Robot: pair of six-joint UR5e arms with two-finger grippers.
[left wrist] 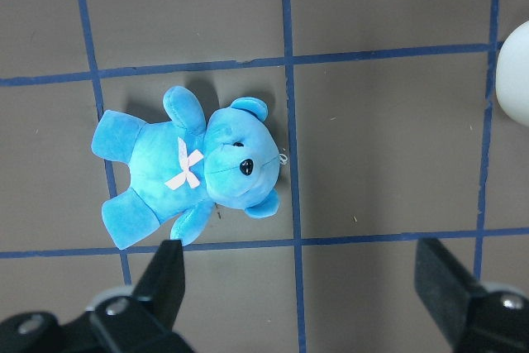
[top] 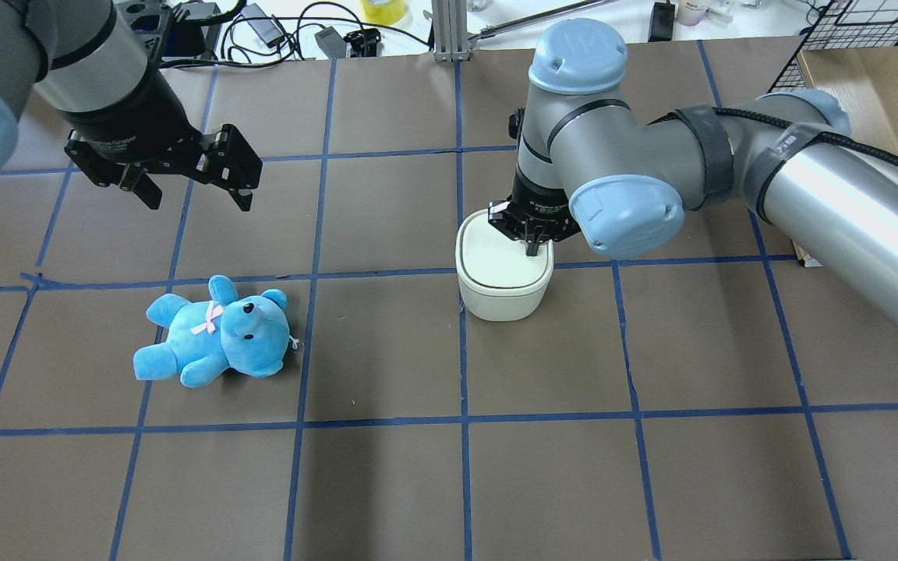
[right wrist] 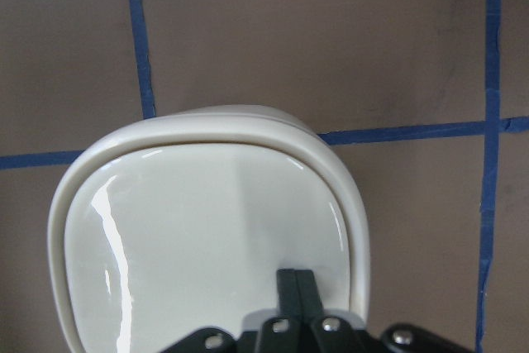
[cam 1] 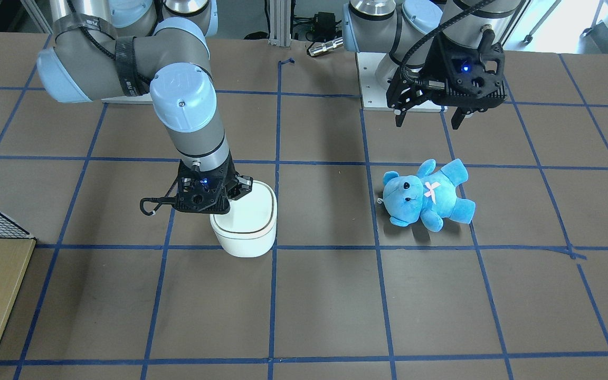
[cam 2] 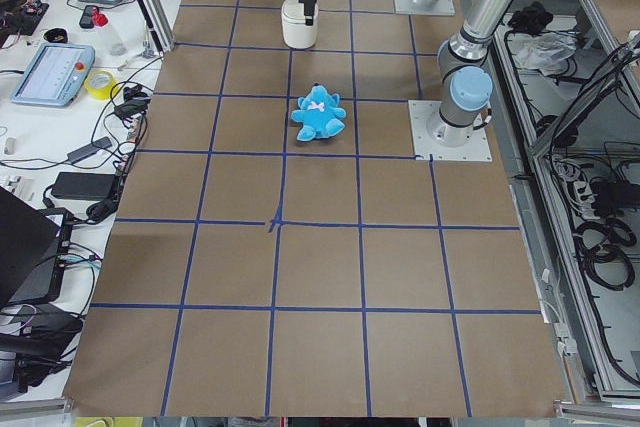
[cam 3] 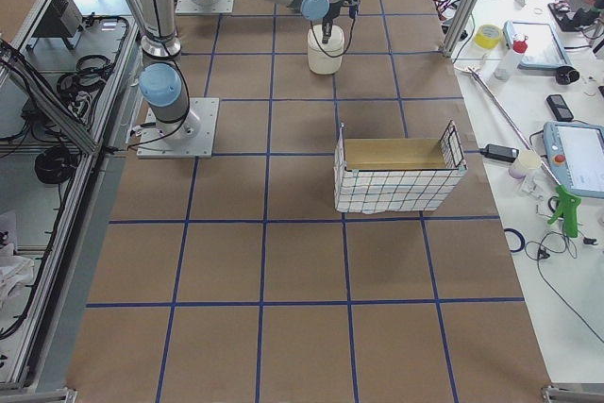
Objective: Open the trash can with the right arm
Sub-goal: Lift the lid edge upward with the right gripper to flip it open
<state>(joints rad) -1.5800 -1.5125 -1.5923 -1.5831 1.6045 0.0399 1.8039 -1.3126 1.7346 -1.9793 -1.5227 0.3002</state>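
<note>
The white trash can (top: 502, 300) stands on the table with its lid down; it also shows in the front view (cam 1: 246, 232) and fills the right wrist view (right wrist: 207, 229). My right gripper (top: 531, 248) is shut, with its fingertips (right wrist: 295, 283) pressed together and pointing down onto the lid near its right edge. It holds nothing. I cannot tell whether the tips touch the lid. My left gripper (top: 196, 199) is open and empty, and hovers above the table behind a blue teddy (top: 215, 331).
The blue teddy (left wrist: 190, 167) lies on its back under the left wrist camera, about two grid squares from the can. A wire basket with a cardboard lining (cam 3: 396, 176) stands on the table on my right. Blue tape lines mark the brown table.
</note>
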